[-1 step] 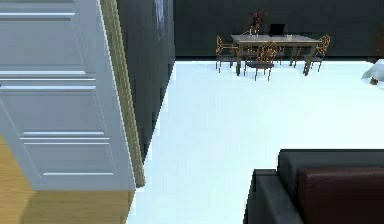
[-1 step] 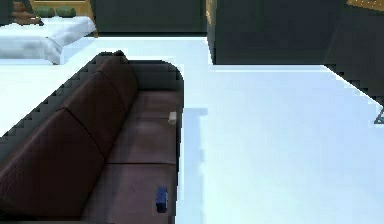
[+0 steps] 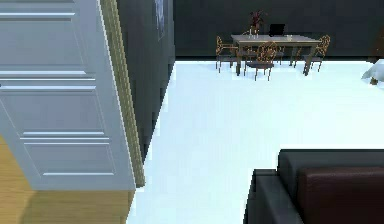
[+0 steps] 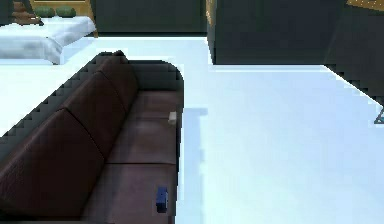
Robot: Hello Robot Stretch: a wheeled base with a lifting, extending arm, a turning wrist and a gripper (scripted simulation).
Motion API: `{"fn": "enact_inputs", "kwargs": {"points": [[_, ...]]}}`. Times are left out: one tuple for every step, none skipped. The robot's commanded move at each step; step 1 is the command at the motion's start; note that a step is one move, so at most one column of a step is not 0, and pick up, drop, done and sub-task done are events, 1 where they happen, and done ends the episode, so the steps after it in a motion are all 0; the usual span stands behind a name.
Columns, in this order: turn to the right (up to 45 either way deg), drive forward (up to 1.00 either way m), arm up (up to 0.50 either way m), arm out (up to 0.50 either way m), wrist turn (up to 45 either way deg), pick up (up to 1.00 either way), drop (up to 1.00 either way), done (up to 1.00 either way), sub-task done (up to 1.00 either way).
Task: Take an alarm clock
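Gripper state: I cannot tell how its fingers stand.

1. Nearest, in the arm side view, a sofa runs from near to far left. Its cushions are dark brown and smooth, and look like leather. A small blue thing sits at the near end of the seat, at the cushion's right edge. Farther along the same edge lies a small pale thing. Both are too small to name. I cannot tell whether either is the alarm clock, so I treat its position as unconfirmed.

2. Handling, as I judge it: an alarm clock is light and rigid, with a hard, smooth shell and a breakable face. I would take hold across the two sides of the body, never on the face. On a soft cushion it may tip or sink when touched.

3. In the forward view, a white panelled door stands near left. A pale, matt floor stretches beyond it.

4. Far off in the forward view stands a flat-topped table with thin-framed chairs. In the arm side view, a bed with white covers lies far left.
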Motion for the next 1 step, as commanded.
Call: {"fn": "enact_inputs", "kwargs": {"points": [[0.0, 0.00, 0.00, 0.38, 0.0, 0.00, 0.00, 0.00, 0.00]]}}
